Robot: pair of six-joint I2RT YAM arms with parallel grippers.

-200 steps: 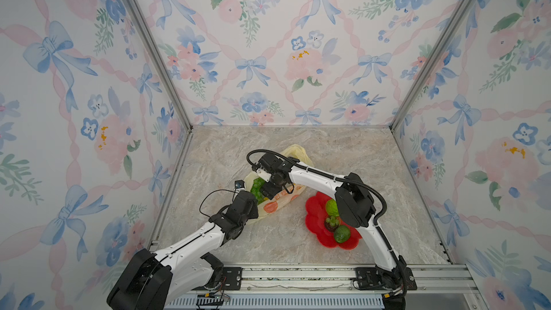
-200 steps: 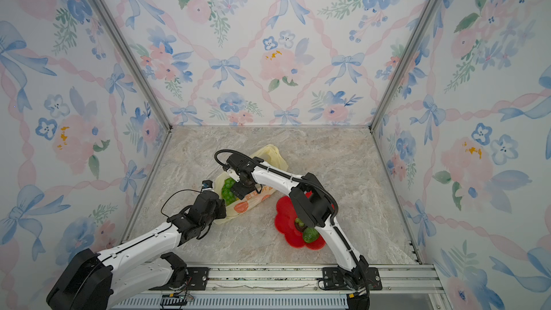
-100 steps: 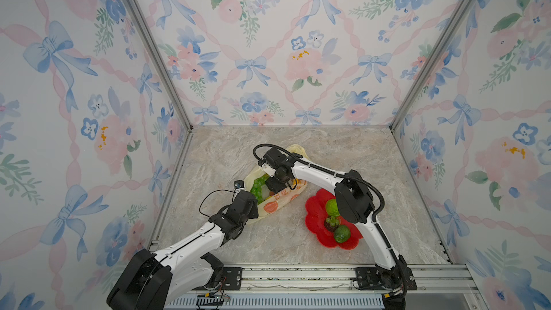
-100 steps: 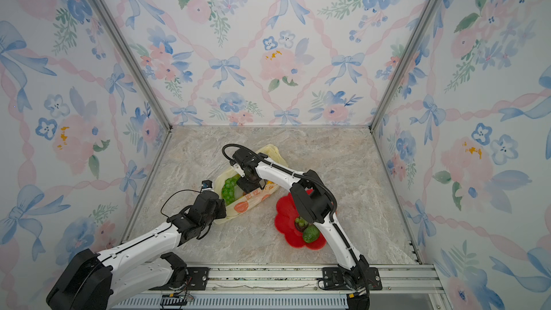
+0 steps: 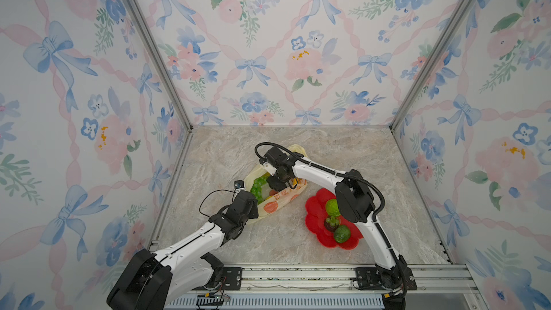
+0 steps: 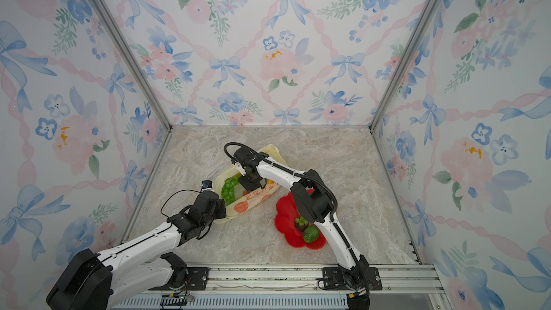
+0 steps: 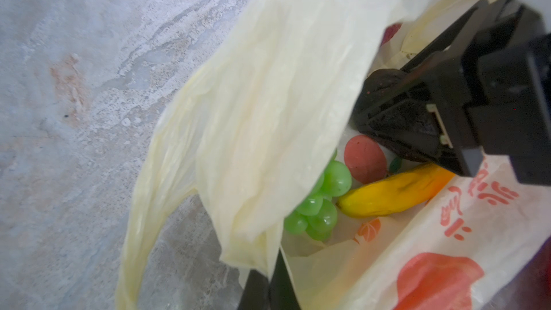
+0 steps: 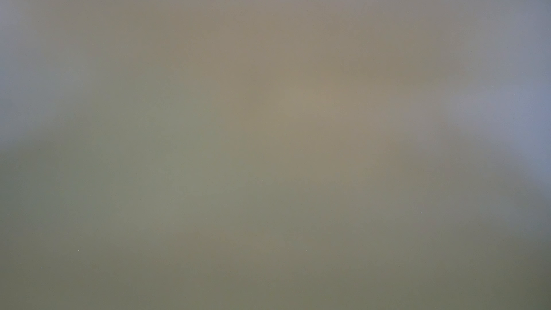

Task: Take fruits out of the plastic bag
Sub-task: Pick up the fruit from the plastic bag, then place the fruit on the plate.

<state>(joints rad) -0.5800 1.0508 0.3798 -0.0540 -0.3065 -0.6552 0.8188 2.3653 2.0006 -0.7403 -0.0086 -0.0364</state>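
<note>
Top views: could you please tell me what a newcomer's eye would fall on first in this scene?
The red flower-shaped plate on the right side of the marble table stands out, holding green fruits. Left of it lies the pale yellow plastic bag, with bright green grapes and a yellow banana showing in its mouth. The right gripper reaches into that mouth while the left gripper pinches the bag's edge.

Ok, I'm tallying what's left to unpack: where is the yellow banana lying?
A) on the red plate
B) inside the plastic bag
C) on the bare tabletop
B: the left wrist view shows the banana inside the plastic bag, next to the green grapes, not on the red plate.
</note>
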